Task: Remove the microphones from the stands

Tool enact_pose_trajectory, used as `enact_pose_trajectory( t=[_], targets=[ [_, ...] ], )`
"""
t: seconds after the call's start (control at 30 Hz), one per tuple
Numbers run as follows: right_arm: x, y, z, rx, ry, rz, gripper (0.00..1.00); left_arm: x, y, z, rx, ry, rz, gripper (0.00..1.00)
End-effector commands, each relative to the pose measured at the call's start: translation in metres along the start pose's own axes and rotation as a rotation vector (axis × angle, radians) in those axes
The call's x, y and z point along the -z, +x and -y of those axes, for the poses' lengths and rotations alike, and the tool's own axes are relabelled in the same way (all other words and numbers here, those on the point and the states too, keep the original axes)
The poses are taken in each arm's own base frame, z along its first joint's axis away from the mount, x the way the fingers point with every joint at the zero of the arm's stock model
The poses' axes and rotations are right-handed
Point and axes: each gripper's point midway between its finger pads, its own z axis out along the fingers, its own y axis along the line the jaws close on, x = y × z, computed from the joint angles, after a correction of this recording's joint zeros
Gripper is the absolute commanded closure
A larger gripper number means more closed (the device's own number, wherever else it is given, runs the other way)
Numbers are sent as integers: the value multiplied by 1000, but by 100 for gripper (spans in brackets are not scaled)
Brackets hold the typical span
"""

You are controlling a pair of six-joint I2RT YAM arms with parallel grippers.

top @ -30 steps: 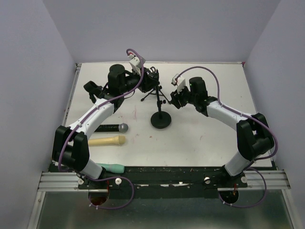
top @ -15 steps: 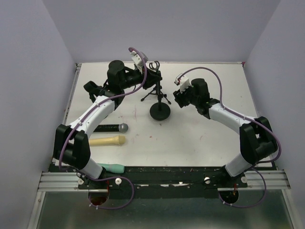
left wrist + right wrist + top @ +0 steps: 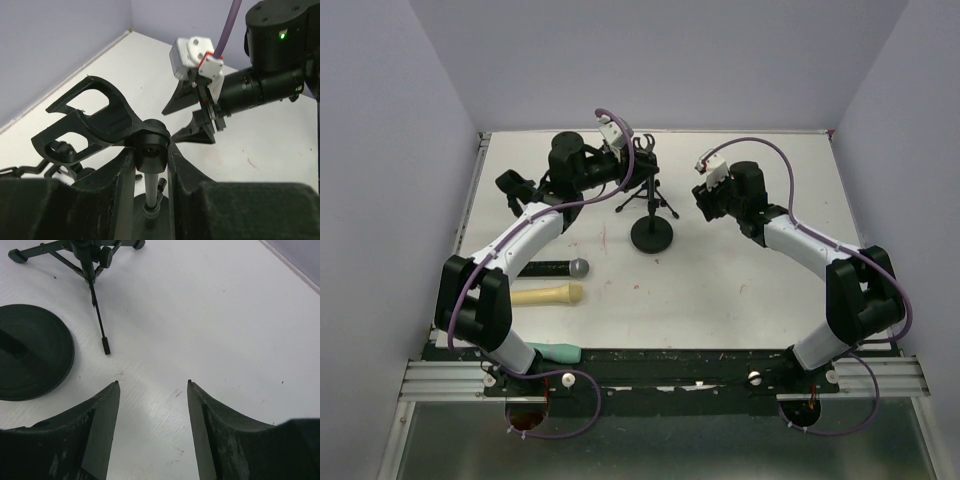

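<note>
One white surface [image 3: 770, 290] carries everything. The largest thing on it, the stand [image 3: 652, 236], is held near upright. Its round base [image 3: 30, 350] is seen just ahead and to the left of the right hand [image 3: 152, 382], with a tripod [image 3: 85, 260] set farther ahead of that hand. Three microphones are laid flat well behind the left hand [image 3: 150, 152], toward that arm's base. The black microphone [image 3: 555, 268] and the cream microphone [image 3: 546, 294] are set side by side, and the teal microphone [image 3: 555, 352] is placed at the near edge. Which of them belongs to the stand cannot be told. Smallest is the clip [image 3: 90, 117], just up and left of the left hand, and it is seen empty.

The removal itself is therefore judged done, and the step in hand is judged to be settling the stand and letting it go. For that, the pole should be brought vertical and the base laid flat before the grip is eased. The fingers should be parted evenly, so that the stand is not tipped toward the tripod. Whether the base is fully seated cannot be told.

The left hand is clenched on the stand, its fingers [image 3: 122, 180] pressed against both sides of the swivel joint under the clip. The right hand is released: its jaws are spread well apart, nothing is held or touched, and only bare surface is seen between them.
</note>
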Motion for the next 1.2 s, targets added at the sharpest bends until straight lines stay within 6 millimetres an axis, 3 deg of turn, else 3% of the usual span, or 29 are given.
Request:
enact_pose_trajectory(
  t=[0.0, 0.23, 0.27, 0.37, 0.5, 0.63, 0.77, 0.83, 0.93, 1.03, 1.13, 1.17],
  targets=[
    [8, -9, 13, -22, 42, 23, 36, 3, -14, 6, -92, 13, 54, 79],
    [16, -37, 10, -65, -11, 73, 36, 18, -11, 17, -64, -1, 11, 29],
    [18, -41, 11, -62, -16, 70, 35, 22, -6, 16, -48, -33, -21, 1],
    [33, -59, 11, -72, -53, 49, 34, 38, 6, 15, -20, -97, -133, 1],
    [55, -89, 6, -76, -123, 63, 33, 77, 25, 22, -22, -149, -209, 1],
    [72, -112, -14, -82, -265, 98, 33, 105, 29, 25, 1, -197, -242, 1],
    [87, -138, -43, -58, -466, 168, 33, 117, 10, 25, 43, -227, -242, 1],
    [87, -147, -45, -59, -498, 194, 33, 120, -1, 24, 72, -247, -236, 1],
    [75, -155, -39, -61, -481, 208, 33, 122, -21, 26, 128, -248, -229, 1],
    [76, -157, -31, -65, -438, 181, 33, 131, -46, 26, 96, -271, -221, 1],
    [84, -161, -6, -125, -306, 89, 29, 156, -71, 28, -29, -318, -280, 1],
    [89, -170, 7, -153, -239, 75, 23, 167, -81, 28, -106, -349, -303, 1]
  ],
)
